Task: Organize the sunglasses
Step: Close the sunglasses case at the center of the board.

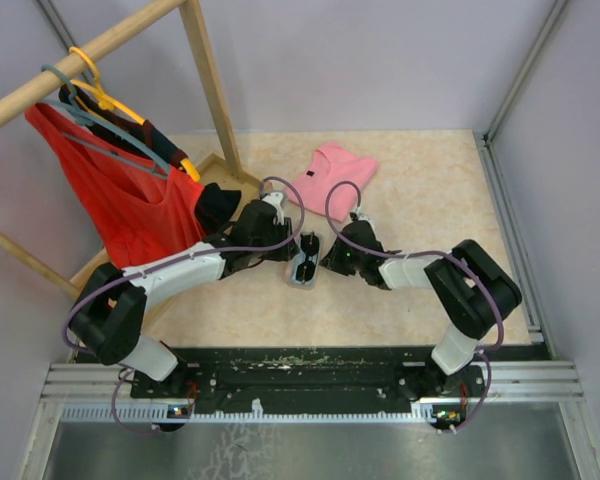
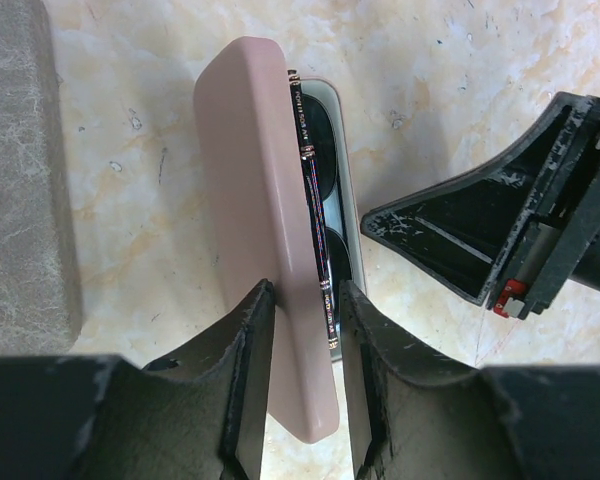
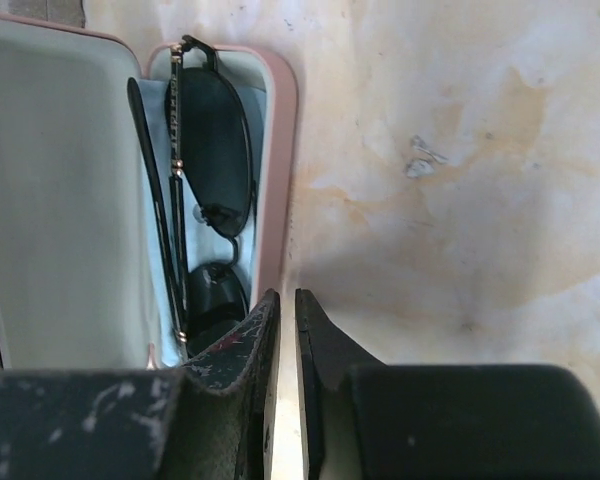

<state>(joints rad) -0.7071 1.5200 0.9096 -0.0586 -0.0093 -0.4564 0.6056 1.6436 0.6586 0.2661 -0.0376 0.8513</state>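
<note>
Beige marbled tabletop [image 1: 430, 210], lilac walls [image 1: 380, 60]

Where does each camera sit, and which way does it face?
Top external: above and behind, looking down; both arms show, meeting at the pink case.
Left wrist: looks along its own fingers at the case's lid; right gripper shows too.
Right wrist: looks past its own fingers into the case.
All share the sunglasses.

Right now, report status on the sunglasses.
Left tool open astride pink oblong case, lid half closed. Right tool nearly shut just beside its rim. Dark wire-framed sunglasses lie inside; one slim arm near the lid's edge may catch.
</note>
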